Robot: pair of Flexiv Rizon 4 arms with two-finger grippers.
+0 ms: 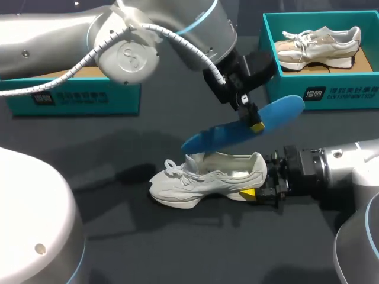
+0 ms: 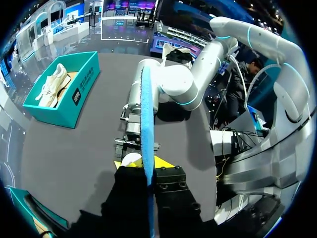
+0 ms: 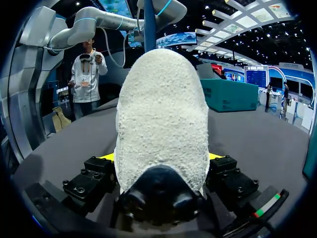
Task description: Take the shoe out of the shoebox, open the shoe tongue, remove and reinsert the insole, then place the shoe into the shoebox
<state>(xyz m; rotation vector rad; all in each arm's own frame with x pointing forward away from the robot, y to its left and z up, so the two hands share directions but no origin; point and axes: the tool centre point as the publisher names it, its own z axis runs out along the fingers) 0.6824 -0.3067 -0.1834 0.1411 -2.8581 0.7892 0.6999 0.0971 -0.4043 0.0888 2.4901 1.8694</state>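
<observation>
One white shoe stands on the dark grey worktop at centre; my right fingers clamp its heel from 3 o'clock; my left fingers pinch the blue insole just above it; the teal shoebox at 1 o'clock holds a second shoe.

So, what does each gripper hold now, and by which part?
Left gripper: the flat blue insole, pinched near its middle. Right gripper: the white lace-up sneaker, by its heel.
</observation>
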